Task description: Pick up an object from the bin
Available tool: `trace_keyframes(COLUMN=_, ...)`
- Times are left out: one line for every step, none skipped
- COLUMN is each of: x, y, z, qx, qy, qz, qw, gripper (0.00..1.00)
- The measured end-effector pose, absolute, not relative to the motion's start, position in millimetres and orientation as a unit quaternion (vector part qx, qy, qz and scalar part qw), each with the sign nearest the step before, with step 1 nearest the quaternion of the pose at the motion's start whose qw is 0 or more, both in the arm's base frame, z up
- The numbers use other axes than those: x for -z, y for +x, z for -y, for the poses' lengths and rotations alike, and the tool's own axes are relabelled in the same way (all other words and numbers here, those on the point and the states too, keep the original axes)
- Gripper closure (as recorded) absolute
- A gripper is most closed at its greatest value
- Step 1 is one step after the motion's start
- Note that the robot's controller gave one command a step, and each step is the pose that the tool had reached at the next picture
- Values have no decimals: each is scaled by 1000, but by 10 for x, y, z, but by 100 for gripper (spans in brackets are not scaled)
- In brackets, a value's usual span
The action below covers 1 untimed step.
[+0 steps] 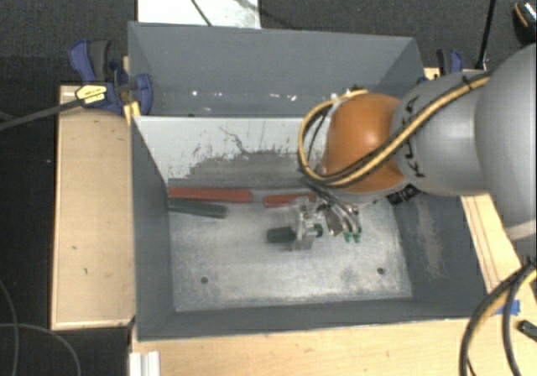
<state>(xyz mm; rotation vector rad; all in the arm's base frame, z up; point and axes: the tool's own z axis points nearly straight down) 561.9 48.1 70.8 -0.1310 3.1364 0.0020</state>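
Note:
My gripper (305,230) hangs low over the middle of the bin floor, under the orange wrist cover. A small dark block (278,237) lies on the floor just left of it, touching or nearly touching the gripper's tip. A short red bar (282,200) lies right behind the gripper, partly hidden by the wrist.
A long red bar (210,195) lies along the back of the floor at the left. A dark green bar (198,210) rests just in front of it. The arm covers the bin's right side.

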Motion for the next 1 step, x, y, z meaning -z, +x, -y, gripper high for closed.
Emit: trace_keyframes(x=-2339, y=5862, z=-203, qx=0, qy=-3, qz=-1000, qw=6, gripper=100)
